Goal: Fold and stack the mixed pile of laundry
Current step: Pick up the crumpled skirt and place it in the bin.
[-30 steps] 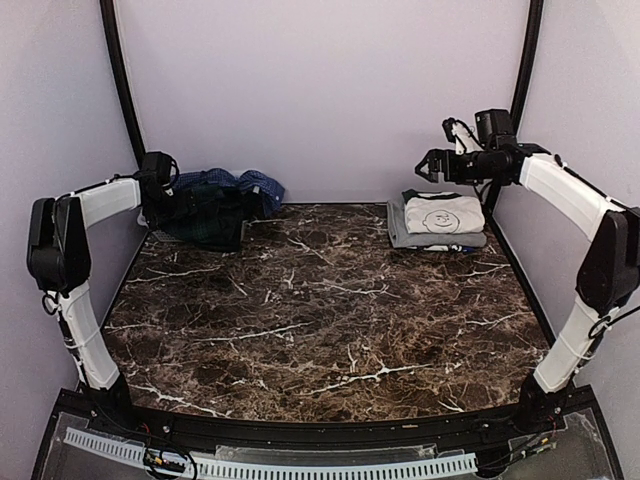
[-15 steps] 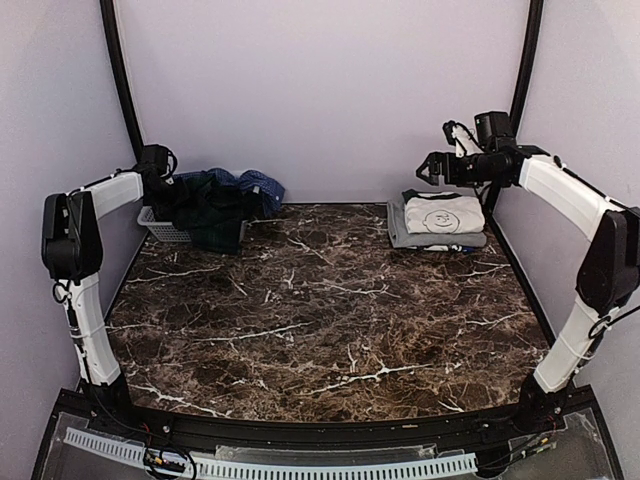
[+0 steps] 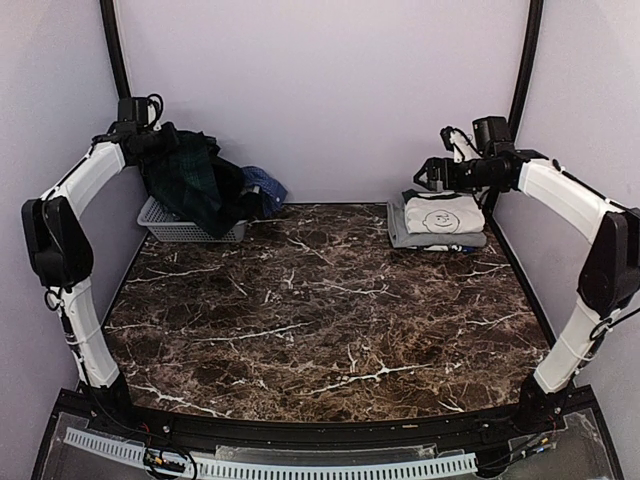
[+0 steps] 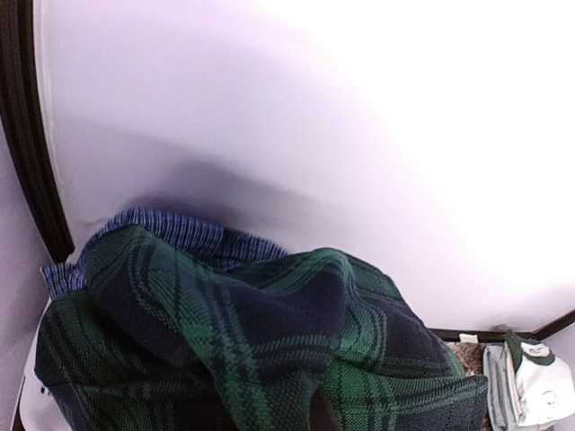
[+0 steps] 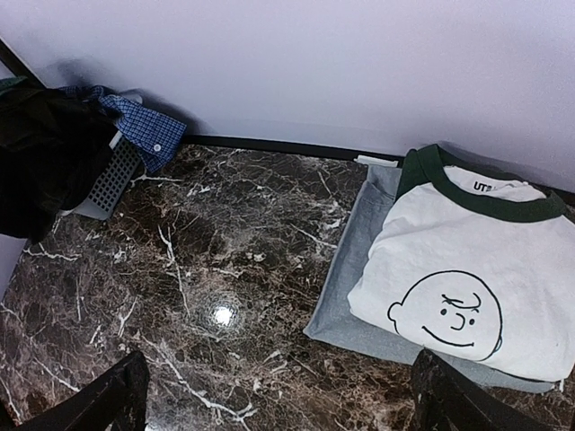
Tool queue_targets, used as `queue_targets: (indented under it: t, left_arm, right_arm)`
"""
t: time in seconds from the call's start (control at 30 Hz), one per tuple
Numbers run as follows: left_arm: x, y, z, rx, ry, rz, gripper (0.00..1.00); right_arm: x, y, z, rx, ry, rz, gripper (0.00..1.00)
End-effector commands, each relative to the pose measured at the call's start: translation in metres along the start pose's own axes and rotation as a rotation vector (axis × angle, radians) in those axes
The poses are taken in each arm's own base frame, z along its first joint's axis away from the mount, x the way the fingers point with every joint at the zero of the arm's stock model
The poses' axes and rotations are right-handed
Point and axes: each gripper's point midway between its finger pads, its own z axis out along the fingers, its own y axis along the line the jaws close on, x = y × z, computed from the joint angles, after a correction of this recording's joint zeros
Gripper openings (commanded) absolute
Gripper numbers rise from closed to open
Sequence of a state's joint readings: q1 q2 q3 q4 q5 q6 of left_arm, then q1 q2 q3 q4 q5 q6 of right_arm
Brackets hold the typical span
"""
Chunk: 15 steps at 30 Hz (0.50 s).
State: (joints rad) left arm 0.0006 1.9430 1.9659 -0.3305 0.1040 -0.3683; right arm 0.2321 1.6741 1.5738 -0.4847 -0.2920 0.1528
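Look, the left gripper (image 3: 163, 140) clamps the tartan shirt (image 3: 195, 185), which hangs long below its fingers; the right gripper (image 3: 426, 174) gapes open, well apart.

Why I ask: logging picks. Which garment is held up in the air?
The green tartan shirt, hanging from the left gripper over the basket. The blue checked shirt lies low beside it; the white tee sits folded at right.

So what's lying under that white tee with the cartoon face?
A folded grey garment lies under the white tee, its edge showing at the side. Beneath that, the edge of another folded item shows at the front.
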Motion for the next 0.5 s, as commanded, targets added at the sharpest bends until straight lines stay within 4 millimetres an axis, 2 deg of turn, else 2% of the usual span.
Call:
queue_targets:
  t: [0.0,0.17,0.3,0.37,0.47]
  left_arm:
    - [-0.127,-0.072,-0.112,0.187,-0.381,0.091,0.00]
    - [-0.157,-0.085,-0.149,0.204,-0.470,0.115,0.00]
    - [-0.172,-0.111,-0.187,0.328,-0.546,0.132,0.00]
    - [-0.175,-0.132,-0.207,0.450,-0.566,0.150,0.00]
    - [-0.163,-0.180,-0.234,0.628,-0.541,0.237,0.00]
  right_arm:
    - [-0.016,0.011,-0.015,-0.017,-0.065,-0.020,0.99]
    - [-0.015,0.012,-0.015,-0.023,-0.066,-0.018,0.99]
    - [-0.016,0.014,-0.016,-0.027,-0.069,-0.017,0.98]
    - [-0.017,0.014,-0.017,-0.027,-0.071,-0.015,0.99]
    - [-0.018,0.016,-0.019,-0.036,-0.075,-0.012,0.99]
